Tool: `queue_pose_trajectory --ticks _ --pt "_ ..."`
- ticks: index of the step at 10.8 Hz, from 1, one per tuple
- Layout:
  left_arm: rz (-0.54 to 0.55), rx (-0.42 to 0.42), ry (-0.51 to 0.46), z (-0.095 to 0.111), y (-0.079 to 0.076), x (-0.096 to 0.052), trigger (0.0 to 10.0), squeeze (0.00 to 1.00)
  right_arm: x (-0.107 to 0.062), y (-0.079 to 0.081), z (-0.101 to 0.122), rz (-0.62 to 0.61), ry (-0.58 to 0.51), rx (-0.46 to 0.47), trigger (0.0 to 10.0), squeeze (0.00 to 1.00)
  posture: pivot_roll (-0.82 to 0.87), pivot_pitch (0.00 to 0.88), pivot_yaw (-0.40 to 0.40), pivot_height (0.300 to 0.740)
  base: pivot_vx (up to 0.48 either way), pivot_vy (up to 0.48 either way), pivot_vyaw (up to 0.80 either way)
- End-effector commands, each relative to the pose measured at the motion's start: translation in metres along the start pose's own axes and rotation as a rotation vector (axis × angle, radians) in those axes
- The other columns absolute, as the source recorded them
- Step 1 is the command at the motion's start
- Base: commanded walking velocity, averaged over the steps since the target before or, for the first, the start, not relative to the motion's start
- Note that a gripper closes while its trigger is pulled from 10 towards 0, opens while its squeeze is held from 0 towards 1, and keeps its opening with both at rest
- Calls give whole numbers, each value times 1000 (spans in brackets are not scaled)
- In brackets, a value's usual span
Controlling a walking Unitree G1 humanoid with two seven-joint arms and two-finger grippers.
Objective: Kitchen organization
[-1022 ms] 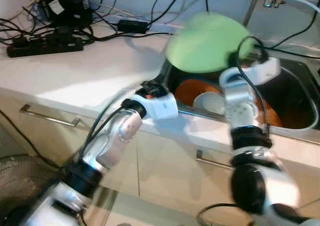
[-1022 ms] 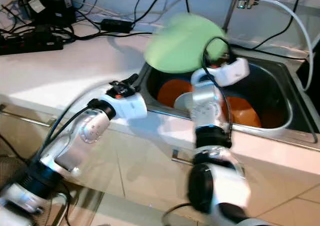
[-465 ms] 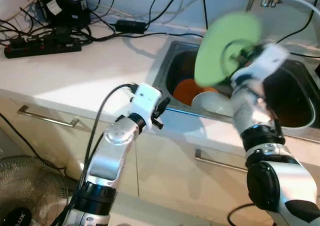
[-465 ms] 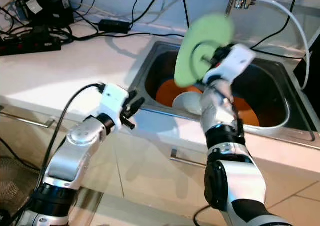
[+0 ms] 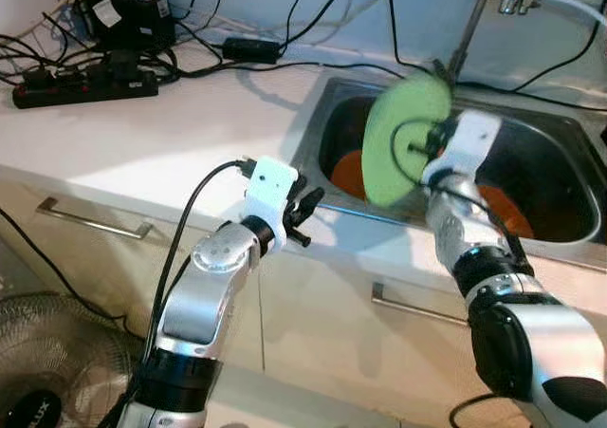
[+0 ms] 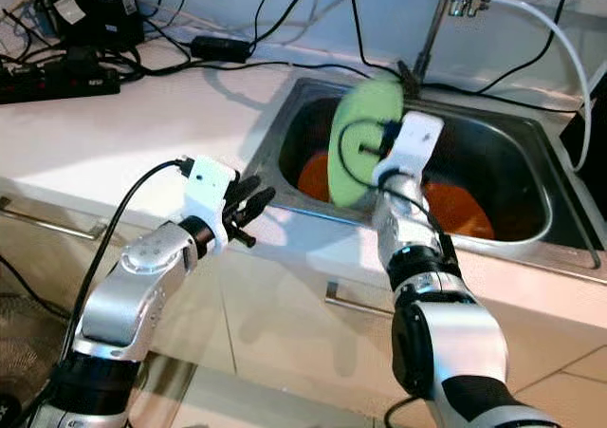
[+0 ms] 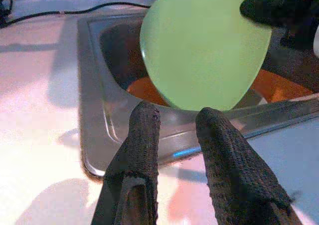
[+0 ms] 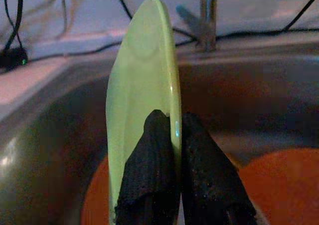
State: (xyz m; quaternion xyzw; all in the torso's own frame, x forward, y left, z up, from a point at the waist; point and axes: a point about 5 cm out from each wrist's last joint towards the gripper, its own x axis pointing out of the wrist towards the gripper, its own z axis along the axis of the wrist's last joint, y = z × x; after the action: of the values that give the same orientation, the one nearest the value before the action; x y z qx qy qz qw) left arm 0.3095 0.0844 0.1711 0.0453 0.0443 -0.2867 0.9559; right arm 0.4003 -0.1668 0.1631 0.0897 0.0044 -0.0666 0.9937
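The round pale-green plate [image 5: 408,141] stands on edge above the stainless-steel sink basin [image 5: 560,176], probably tilted upright so it clears the orange dishes [image 5: 353,172] lying below while it is lowered in. The right gripper [image 8: 172,150] pinches its rim, both black fingers clamped tight against either face. The left gripper [image 7: 174,135] hovers over the sink's front edge, fingers parted and empty, pointing at the plate.

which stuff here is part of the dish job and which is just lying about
In the job: green plate clamped on edge by right gripper; sink; orange dishes in it; left gripper, empty.
Lying about: power strip, cables, fan.
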Motion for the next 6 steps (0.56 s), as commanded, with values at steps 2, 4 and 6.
queue_pose_trajectory --ticks 2,4,6 --pt "-21 -8 2 4 -3 -2 10000 0 3 8 2 28 31 65 10000 0 294 40 -65 740 0 0 0" --pt "-30 -9 23 3 -4 -4 10000 0 -1 7 -14 15 119 122 10000 0 300 40 -64 740 0 0 0" --pt "-35 -7 46 1 -5 -4 10000 0 -5 4 -27 -4 179 165 10000 0 304 38 -65 740 0 0 0"
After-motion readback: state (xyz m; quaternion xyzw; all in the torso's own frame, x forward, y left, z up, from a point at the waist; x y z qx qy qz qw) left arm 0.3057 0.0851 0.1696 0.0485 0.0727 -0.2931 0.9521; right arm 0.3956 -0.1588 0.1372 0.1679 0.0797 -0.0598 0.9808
